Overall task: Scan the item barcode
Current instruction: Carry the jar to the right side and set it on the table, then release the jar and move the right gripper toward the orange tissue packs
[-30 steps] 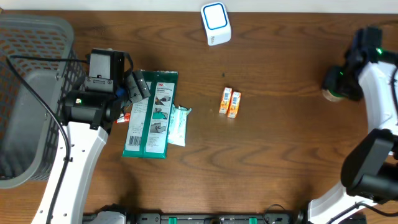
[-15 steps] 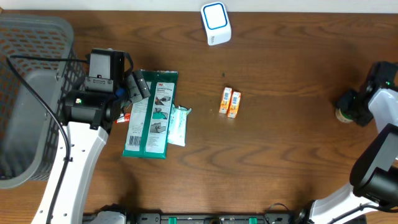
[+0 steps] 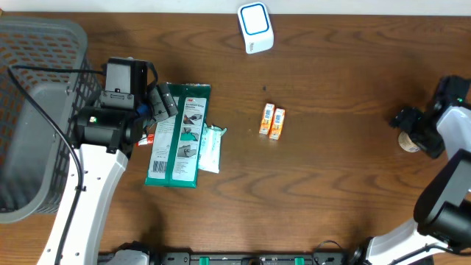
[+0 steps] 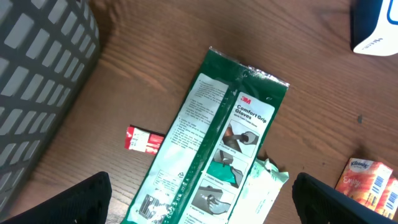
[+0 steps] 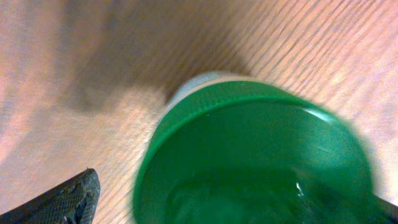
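The fingers (image 5: 61,198) of the right gripper (image 5: 224,208) stand wide apart on either side of the green-lidded jar (image 5: 249,149), which rests on the table (image 3: 331,184) at the overhead frame's right edge. The left gripper (image 4: 208,202), its fingers likewise spread and empty, hangs over the green glove packet (image 4: 217,143) at centre left. The scanner (image 3: 255,28) stands at top centre.

Green glove pack (image 3: 180,132) with white print, orange boxes (image 3: 271,121), white-blue scanner (image 3: 255,27), grey lattice basket (image 3: 44,29), green lid (image 5: 249,155) (brown wood-grain table (image 3: 331,184)).
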Robot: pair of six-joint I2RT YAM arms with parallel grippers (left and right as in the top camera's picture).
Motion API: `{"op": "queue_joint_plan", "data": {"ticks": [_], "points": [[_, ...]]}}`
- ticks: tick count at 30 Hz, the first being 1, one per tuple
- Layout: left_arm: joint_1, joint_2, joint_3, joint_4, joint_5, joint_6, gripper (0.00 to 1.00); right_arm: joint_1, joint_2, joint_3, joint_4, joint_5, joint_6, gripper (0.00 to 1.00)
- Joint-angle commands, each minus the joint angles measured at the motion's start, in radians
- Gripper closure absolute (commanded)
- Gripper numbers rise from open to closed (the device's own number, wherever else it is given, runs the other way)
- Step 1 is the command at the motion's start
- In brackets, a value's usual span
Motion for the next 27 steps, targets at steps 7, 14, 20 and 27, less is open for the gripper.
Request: {"op": "queue_joint_plan", "data": {"ticks": [7, 14, 20, 27], "points": [[0.002, -0.002, 0.013, 0.001, -0.013, 0.016, 0.07, 0.008, -0.23, 0.189, -0.173, -0.225, 0.01, 0.01], [0.002, -0.002, 0.013, 0.001, -0.013, 0.016, 0.07, 0.156, -0.317, 0.188, -0.239, -0.383, -0.033, 0.14], [0.002, -0.002, 0.013, 0.001, -0.013, 0.016, 0.07, 0.384, -0.29, 0.145, -0.208, -0.382, -0.034, 0.23], [0.002, -0.002, 0.013, 0.001, -0.013, 0.016, 0.07, 0.617, -0.206, 0.081, -0.094, -0.349, 0.01, 0.32]]}}
